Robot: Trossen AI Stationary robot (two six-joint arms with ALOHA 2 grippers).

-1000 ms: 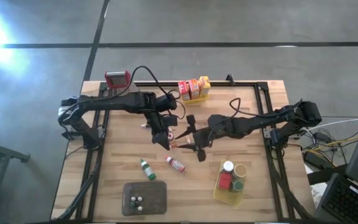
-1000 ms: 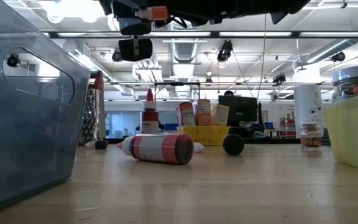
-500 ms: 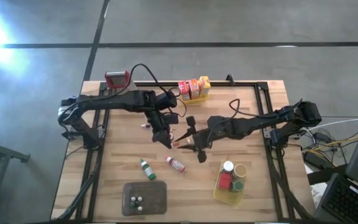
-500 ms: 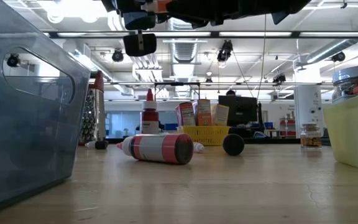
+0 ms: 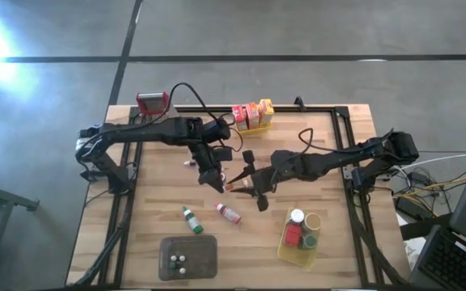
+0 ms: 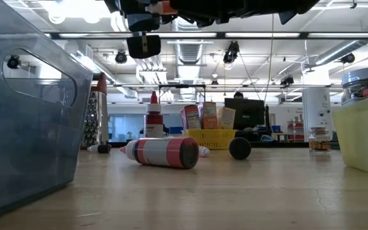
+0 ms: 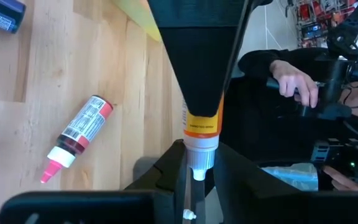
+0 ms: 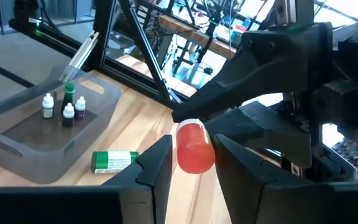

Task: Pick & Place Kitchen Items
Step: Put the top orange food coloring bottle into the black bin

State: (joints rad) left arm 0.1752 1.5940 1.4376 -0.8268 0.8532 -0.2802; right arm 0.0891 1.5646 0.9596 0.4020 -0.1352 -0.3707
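Pale wooden tabletop (image 5: 160, 174) lies under both arms, which meet mid-air over its middle around a white-capped orange bottle (image 7: 201, 127). Left gripper (image 5: 215, 179) holds its cap end; right gripper (image 8: 190, 163) has fingers narrowed around the body (contact unclear). Small, light, slick plastic, I judge: grip the barrel.

Both hands (image 5: 231, 184) together mid-table

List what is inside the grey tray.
The grey tray holds four small bottles standing upright in a cluster: one with a green cap, three with white caps. Nothing else shows in it. From the low view its frosted wall hides them.
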